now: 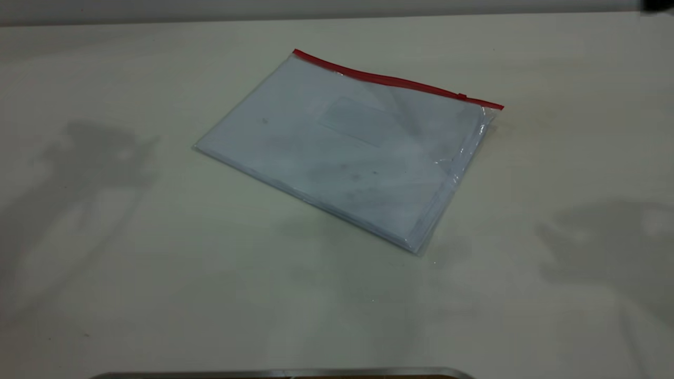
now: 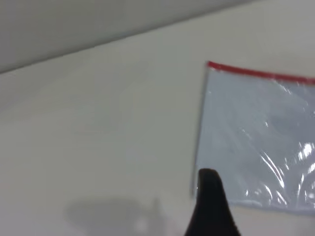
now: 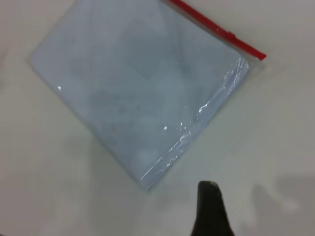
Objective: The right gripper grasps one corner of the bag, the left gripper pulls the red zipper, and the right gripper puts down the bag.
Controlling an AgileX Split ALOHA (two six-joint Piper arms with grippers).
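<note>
The bag point(image 1: 347, 152) lies flat on the table, a pale bluish transparent pouch turned at an angle. Its red zipper point(image 1: 389, 80) runs along the far long edge, with the small slider point(image 1: 462, 96) close to the right end. Neither gripper shows in the exterior view. In the left wrist view a black tip of my left gripper point(image 2: 211, 206) hovers by a near corner of the bag point(image 2: 256, 142), apart from it. In the right wrist view a black tip of my right gripper point(image 3: 210, 211) hangs over bare table, a short way off the bag's point(image 3: 138, 88) nearest corner.
The table point(image 1: 105, 263) is pale and bare around the pouch, with arm shadows at the left and right. A metal edge point(image 1: 284, 373) shows at the front. Something dark point(image 1: 658, 4) sits in the far right corner.
</note>
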